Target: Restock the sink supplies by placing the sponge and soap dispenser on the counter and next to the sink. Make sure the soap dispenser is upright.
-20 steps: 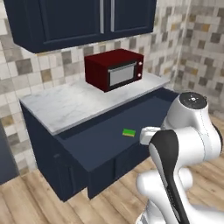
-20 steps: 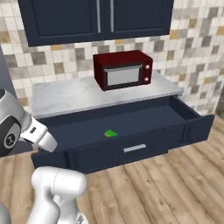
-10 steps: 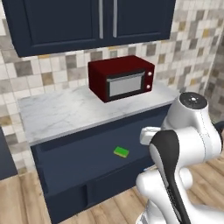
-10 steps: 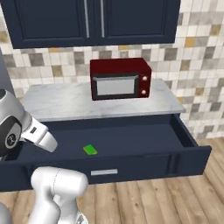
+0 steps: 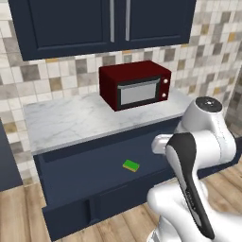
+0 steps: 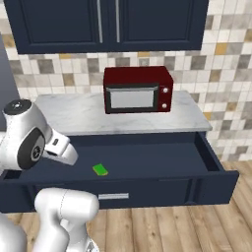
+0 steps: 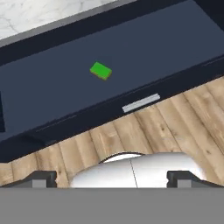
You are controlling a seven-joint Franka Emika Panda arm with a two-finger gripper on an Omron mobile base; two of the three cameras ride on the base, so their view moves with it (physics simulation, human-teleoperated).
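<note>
A small flat green sponge (image 5: 131, 165) with a yellowish lower layer lies flat, green side up, on the dark floor of an open navy drawer, toward its left half. Toward 12 o'clock from it, above the drawer, runs the white marble counter (image 5: 71, 120) with grey veins.

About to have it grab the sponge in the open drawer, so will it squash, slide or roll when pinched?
The sponge looks small and flat, so rolling seems unlikely. It probably compresses, being layered foam. Lying loose on the smooth drawer floor, it may slide if nudged.

Sponge (image 5: 131, 165) in open drawer (image 5: 85, 175) below counter (image 5: 71, 120)
</note>
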